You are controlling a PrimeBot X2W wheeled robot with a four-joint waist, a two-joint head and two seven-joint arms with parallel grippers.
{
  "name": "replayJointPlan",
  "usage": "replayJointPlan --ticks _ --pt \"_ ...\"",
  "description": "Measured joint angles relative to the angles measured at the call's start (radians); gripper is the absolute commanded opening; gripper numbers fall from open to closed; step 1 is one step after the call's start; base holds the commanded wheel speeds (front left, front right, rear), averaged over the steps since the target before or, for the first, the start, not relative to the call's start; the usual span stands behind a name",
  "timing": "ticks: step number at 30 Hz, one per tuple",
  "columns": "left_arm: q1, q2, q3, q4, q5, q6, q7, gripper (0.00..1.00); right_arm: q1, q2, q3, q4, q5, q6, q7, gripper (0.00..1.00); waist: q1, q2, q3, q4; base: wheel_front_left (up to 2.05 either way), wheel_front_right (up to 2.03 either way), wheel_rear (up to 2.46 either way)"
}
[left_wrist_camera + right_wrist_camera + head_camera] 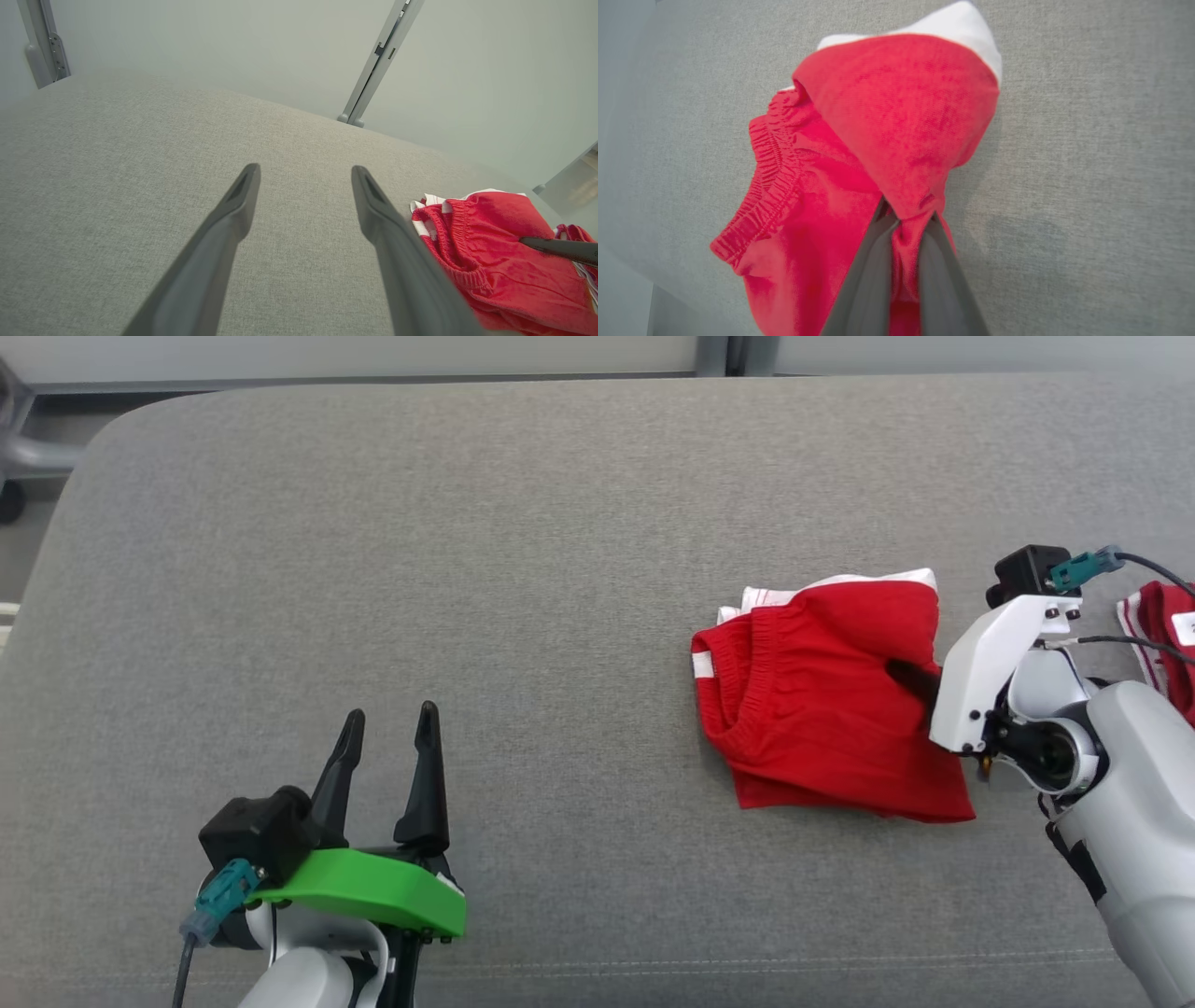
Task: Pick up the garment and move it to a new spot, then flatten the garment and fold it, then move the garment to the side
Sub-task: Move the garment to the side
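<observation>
A pair of red shorts with white trim, the garment (822,709), lies folded on the grey cushion (467,569) at the right. My right gripper (901,674) reaches in from the right and is shut on a pinch of its red cloth; in the right wrist view the fabric (896,140) is squeezed between the two dark fingers (873,275) and pulled up into a fold. My left gripper (387,728) rests at the lower left, open, with nothing between its fingers, well away from the garment (495,252).
A second red and white piece of cloth (1158,635) lies at the far right, partly behind my right arm. The cushion's rounded back edge runs along the top, with a grey metal frame (378,60) and wall beyond. Bare cushion spans the middle and left.
</observation>
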Motion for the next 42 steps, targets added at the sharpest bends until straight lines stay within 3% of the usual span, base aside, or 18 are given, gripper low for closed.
replayJointPlan --ticks 6,24,33,42 --pt "0.001 -0.002 -0.014 -0.012 0.004 0.000 0.006 1.00 -0.007 -0.061 0.009 -0.055 0.006 0.000 0.036 0.00 0.0000 0.0000 -0.016 -0.090 0.00 0.00 0.00" --pt "-0.041 0.012 -0.040 -0.043 0.028 0.001 0.039 1.00 -0.066 -0.049 0.012 -0.075 -0.017 0.000 0.022 0.00 0.0000 0.0000 0.000 -0.364 0.00 0.00 0.00" --pt "-0.056 0.033 -0.044 -0.066 0.042 0.009 0.058 1.00 -0.144 -0.049 0.025 -0.011 -0.040 0.000 -0.014 0.00 0.0000 0.0000 0.032 -0.379 0.00 0.00 0.00" --pt "-0.060 0.054 -0.046 -0.099 0.055 0.025 0.075 1.00 -0.233 -0.158 0.054 -0.011 -0.059 0.000 0.056 0.00 0.0000 0.0000 0.058 -0.353 0.00 0.00 0.00"
